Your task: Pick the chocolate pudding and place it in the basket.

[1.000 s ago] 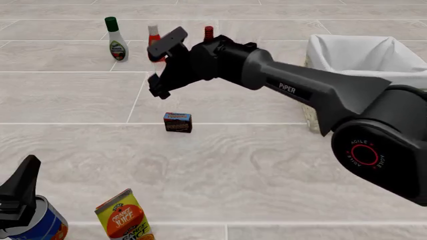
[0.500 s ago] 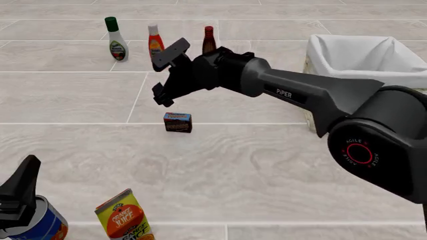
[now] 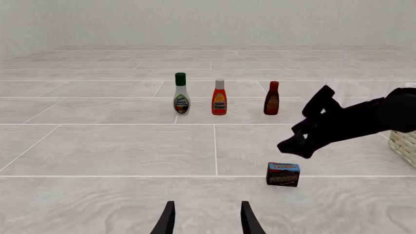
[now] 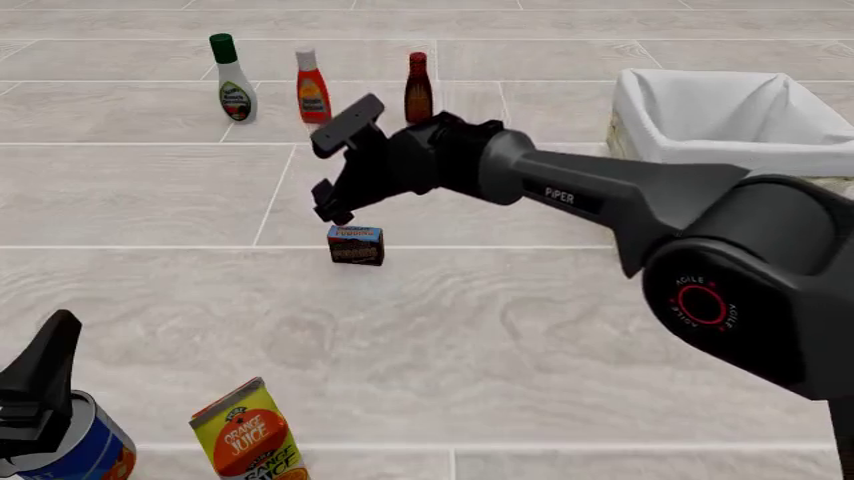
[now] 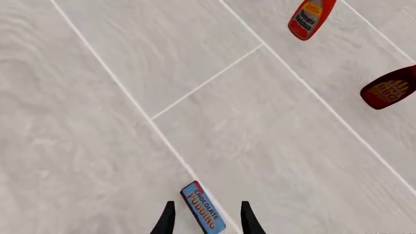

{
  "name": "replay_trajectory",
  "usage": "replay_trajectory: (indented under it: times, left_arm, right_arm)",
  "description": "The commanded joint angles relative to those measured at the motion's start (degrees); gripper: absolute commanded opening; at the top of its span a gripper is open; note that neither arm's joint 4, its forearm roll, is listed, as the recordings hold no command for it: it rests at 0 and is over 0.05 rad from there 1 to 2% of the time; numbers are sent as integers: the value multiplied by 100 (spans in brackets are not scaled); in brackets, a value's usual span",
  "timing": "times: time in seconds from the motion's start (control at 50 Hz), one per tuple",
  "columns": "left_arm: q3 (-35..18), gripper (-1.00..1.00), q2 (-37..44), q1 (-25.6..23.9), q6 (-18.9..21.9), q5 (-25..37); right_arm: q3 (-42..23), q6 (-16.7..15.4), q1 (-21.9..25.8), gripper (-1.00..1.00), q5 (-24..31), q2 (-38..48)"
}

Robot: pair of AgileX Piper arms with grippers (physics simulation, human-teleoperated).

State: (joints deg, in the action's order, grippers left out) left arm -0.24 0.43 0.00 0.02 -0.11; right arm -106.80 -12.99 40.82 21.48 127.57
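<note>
The chocolate pudding (image 4: 355, 244) is a small dark brown box with a blue and red top band, standing on the tiled floor. My right gripper (image 4: 336, 165) is open and hovers just above and behind it without touching. In the right wrist view the pudding (image 5: 202, 206) lies between the open fingers of the right gripper (image 5: 206, 220). The basket (image 4: 638, 112), wicker with white lining, stands at the far right. My left gripper (image 4: 47, 360) is low at the near left, open and empty (image 3: 206, 222). The left wrist view shows the pudding (image 3: 283, 174), the right gripper (image 3: 311, 124) above it, and the basket's edge (image 3: 406, 146).
Three bottles stand in a row at the back: a green-capped white one (image 4: 234, 80), an orange-red one (image 4: 311, 88) and a dark red-capped sauce bottle (image 4: 418, 88). An orange juice carton (image 4: 251, 435) and a blue can (image 4: 80, 445) stand at the near left by my left gripper.
My right gripper has come down and a little to the right, closer to the pudding, still open. The bottles behind it are uncovered. The left arm and the pudding have not moved.
</note>
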Motion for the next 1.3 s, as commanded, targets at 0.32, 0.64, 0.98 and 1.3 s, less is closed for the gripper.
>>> replay_trajectory:
  times: [0.32,0.64,0.98,1.3]
  left_arm:
    - [0,100,-1,-1,-5,0]
    - [0,100,0,0,0,0]
    - [0,100,-1,1,0,0]
    - [0,100,-1,-1,1,0]
  right_arm:
    - [6,148,-91,100,-143,344]
    - [55,179,-151,100,-227,466]
    - [339,245,-86,100,-441,529]
    - [388,301,-106,100,-505,612]
